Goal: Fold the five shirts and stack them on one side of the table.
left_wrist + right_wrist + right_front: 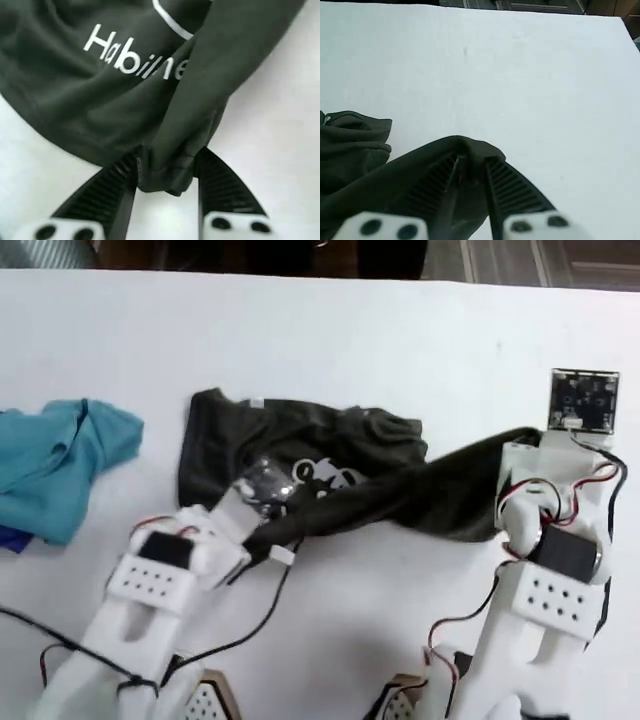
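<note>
A dark green shirt [300,455] with white print lies crumpled at the middle of the white table [400,320]. A band of its cloth stretches from my left gripper [256,530] to my right gripper [522,443]. In the left wrist view, the left gripper [167,175] is shut on a bunched fold of the shirt [100,95], just off the printed part. In the right wrist view, the right gripper [472,170] is shut on the shirt's edge [380,175], held slightly above the table. A teal shirt [55,460] lies crumpled at the table's left edge.
A scrap of blue cloth [8,538] peeks out under the teal shirt at the far left. Bare white table [520,75] stretches behind the dark shirt and to its right. Loose cables [240,630] run between the arms at the near edge.
</note>
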Tool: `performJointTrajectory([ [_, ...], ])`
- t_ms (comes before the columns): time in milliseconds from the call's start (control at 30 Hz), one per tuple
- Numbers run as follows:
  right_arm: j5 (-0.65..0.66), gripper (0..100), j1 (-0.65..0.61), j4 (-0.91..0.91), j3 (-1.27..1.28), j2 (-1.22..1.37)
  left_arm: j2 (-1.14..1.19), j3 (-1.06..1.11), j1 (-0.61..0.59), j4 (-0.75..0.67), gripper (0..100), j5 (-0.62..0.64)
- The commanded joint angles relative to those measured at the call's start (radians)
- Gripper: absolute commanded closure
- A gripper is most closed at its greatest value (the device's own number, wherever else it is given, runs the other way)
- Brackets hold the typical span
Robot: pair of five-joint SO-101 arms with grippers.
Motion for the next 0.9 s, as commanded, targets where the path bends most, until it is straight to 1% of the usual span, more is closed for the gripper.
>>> performJointTrajectory([
  [0,0.034,97.9,0.016,-0.044,-0.008,0.067,0.146,-0.096,0.02,-0.018,83,0.009],
  [200,0.041,97.9,0.015,-0.038,-0.008,0.097,0.448,-0.318,0.021,-0.009,83,0.005],
  [333,0.043,97.9,0.018,-0.028,-0.008,0.097,0.559,-0.389,0.026,0.044,83,-0.005],
  [533,0.043,97.9,0.015,-0.007,-0.008,0.097,0.571,-0.421,0.02,0.126,83,-0.006],
  [733,0.043,97.9,0.012,-0.004,-0.008,0.097,0.571,-0.572,0.018,0.322,83,0.0],
  [867,0.043,97.9,0.01,0.019,-0.008,0.097,0.571,-0.651,0.02,0.407,83,-0.006],
])
